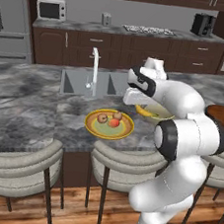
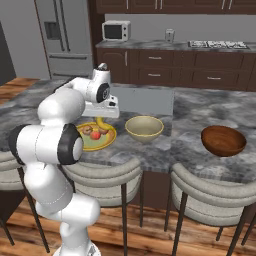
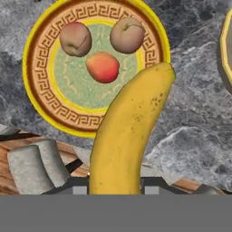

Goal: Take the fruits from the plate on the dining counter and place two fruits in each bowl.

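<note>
Kitchen backdrop, left base view: dark cabinets, microwave (image 1: pixel 51 9) and hob on the back wall; grey marbled bench (image 1: pixel 25 108) in front, with sink (image 1: pixel 82 83) and white tap (image 1: pixel 94 67), stools tucked beneath.
Plate, left base view: yellow-rimmed plate (image 1: pixel 109 124) near the bench's front edge, carrying three round fruits.
Arm, left base view: bent over the spot between plate and cream bowl (image 1: pixel 159 115), hiding part of that bowl; banana (image 1: pixel 143 110) peeking out under the wrist, raised off the plate.
Brown bowl, left base view: dark bowl (image 1: pixel 222 116) at the right, partly behind the elbow.
Bowls, right base view: cream bowl (image 2: pixel 144 128) just beside the plate (image 2: pixel 96 136); wood-like bowl (image 2: pixel 223 140) well apart to the right; both looking empty.
Gripper, right base view: gripper (image 2: pixel 101 118) above the plate's far edge, banana (image 2: pixel 102 123) hanging below it, likely lifted to clear the rim before crossing to a bowl.
Grip, hand view: jaws clamped on the banana's (image 3: pixel 129 131) near end, fruit running away from the camera.
Plate contents, hand view: two brownish fruits (image 3: pixel 75 39) (image 3: pixel 127 35) and a red-orange one (image 3: pixel 103 67) resting on the pale green centre, below the banana tip.
Progress: first fruit in hand, three waiting, no bowl served yet.
</note>
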